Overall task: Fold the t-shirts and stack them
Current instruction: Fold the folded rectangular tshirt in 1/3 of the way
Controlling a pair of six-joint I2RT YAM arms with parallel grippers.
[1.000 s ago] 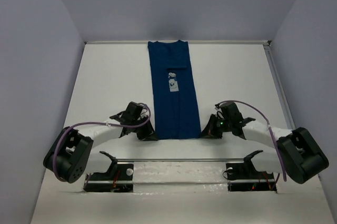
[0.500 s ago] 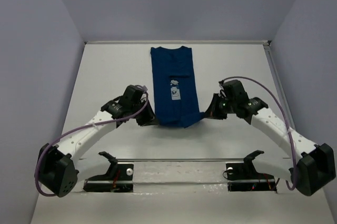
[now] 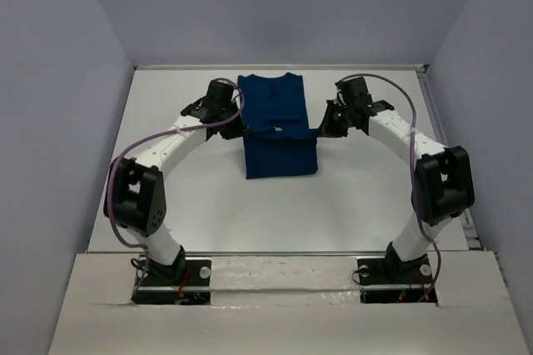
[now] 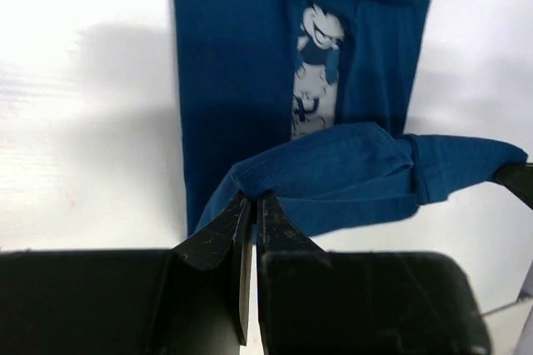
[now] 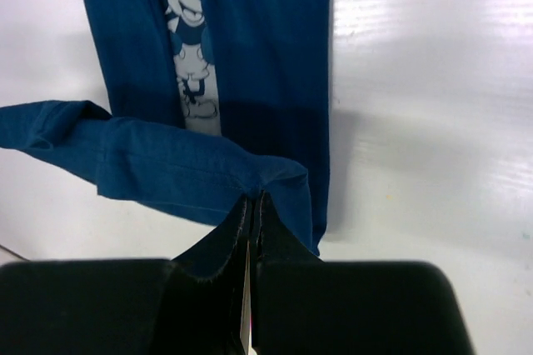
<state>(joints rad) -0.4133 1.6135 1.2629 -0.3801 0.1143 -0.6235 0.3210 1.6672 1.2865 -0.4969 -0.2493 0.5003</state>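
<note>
A white table (image 3: 275,213) with a smooth, slightly glossy top fills most of the overhead view, and soft grey shadows are cast across it. It is enclosed on three sides by plain pale lavender-grey walls: a back wall (image 3: 283,5), a left wall (image 3: 50,122) and a right wall (image 3: 500,80). A narrow raised lip (image 3: 433,101) is seen running along the table's right edge up to the far right corner. At the near edge, a lighter, stepped white panel (image 3: 275,322) is laid across the full width, and a shiny reflective patch (image 3: 283,272) is visible at its middle.
</note>
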